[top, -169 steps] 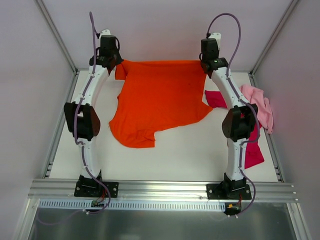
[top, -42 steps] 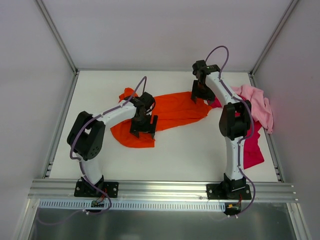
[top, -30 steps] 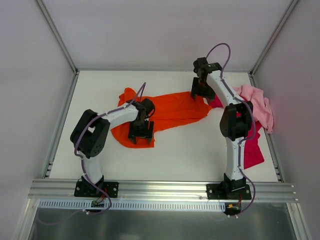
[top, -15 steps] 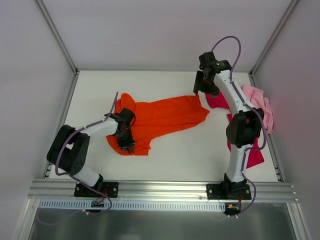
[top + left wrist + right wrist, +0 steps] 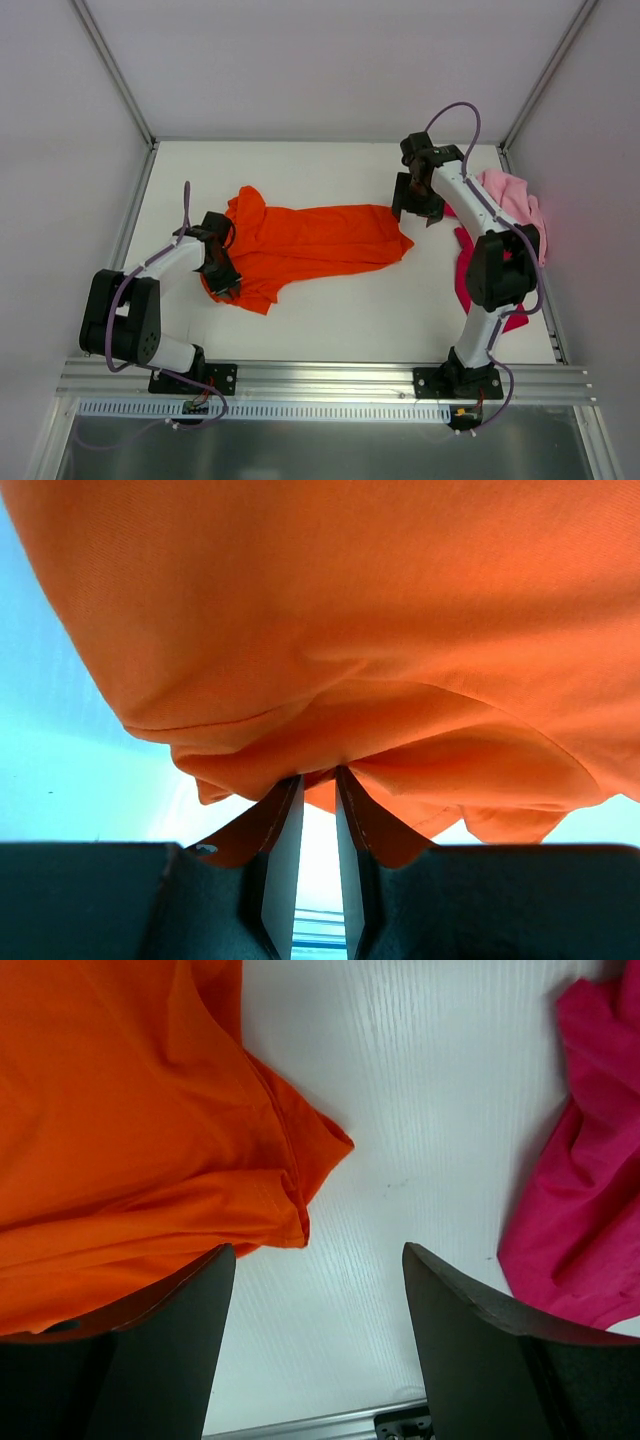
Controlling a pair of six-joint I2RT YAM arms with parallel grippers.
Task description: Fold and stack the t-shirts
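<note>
The orange t-shirt lies bunched lengthwise across the middle of the white table. My left gripper is at its lower-left edge, shut on a fold of the orange cloth; the left wrist view shows the fingers pinching it. My right gripper hovers open just past the shirt's right end, with bare table between its fingers and the orange corner beside the left one. The pink t-shirt is crumpled at the right edge. The magenta t-shirt lies beside it, partly hidden by the right arm.
White table enclosed by grey walls on three sides. An aluminium rail with both arm bases runs along the near edge. The left arm lies low along the table's left side.
The left gripper shut on the orange shirt's lower edge and pulled it leftwards, dragging the shirt left. The right gripper opened and shifted slightly right, off the shirt's end.
</note>
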